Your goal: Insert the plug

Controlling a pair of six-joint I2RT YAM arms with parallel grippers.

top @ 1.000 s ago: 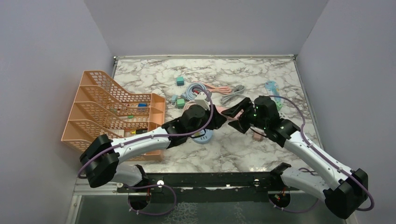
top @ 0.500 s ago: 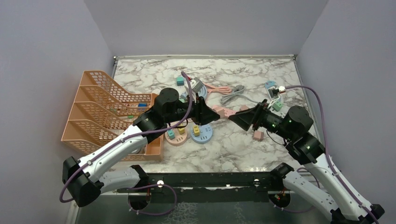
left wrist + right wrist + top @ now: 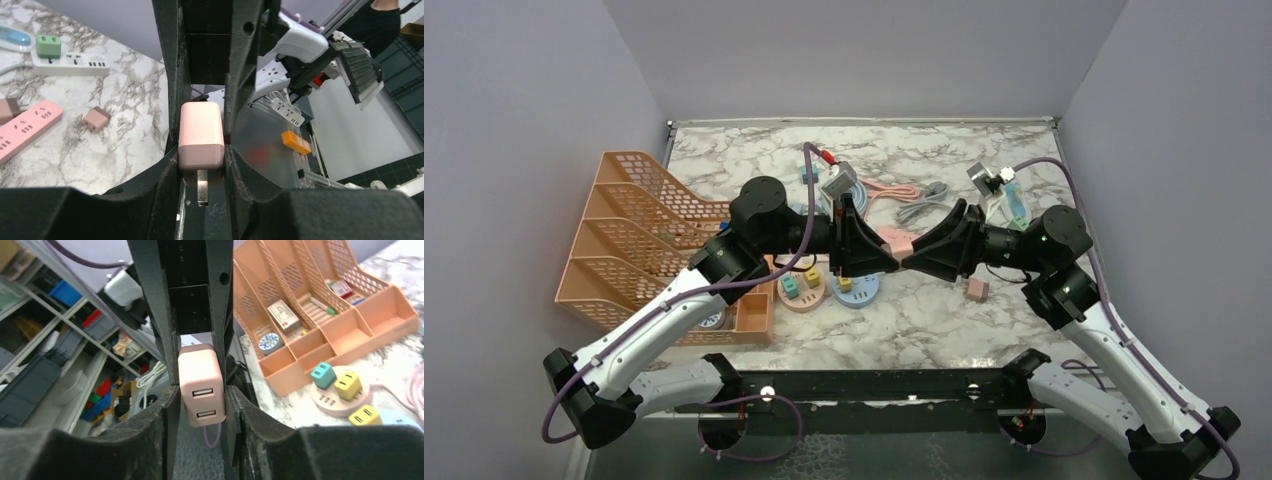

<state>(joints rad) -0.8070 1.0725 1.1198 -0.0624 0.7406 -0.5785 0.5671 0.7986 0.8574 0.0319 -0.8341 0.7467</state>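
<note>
Marble-patterned table point(image 3: 944, 310) ringed by lavender walls point(image 3: 524, 120), pink plug point(image 3: 201, 135) held above.

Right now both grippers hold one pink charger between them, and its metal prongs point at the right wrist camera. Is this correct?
Not quite. The left gripper and the right gripper do hold one pink charger, but its prongs point at the left wrist camera, as the left wrist view shows; the right wrist view shows its USB ports.

From above, the left pincer point(image 3: 890, 262) and right pincer point(image 3: 912, 260) mostly hide the pink plug point(image 3: 201, 131).
</note>
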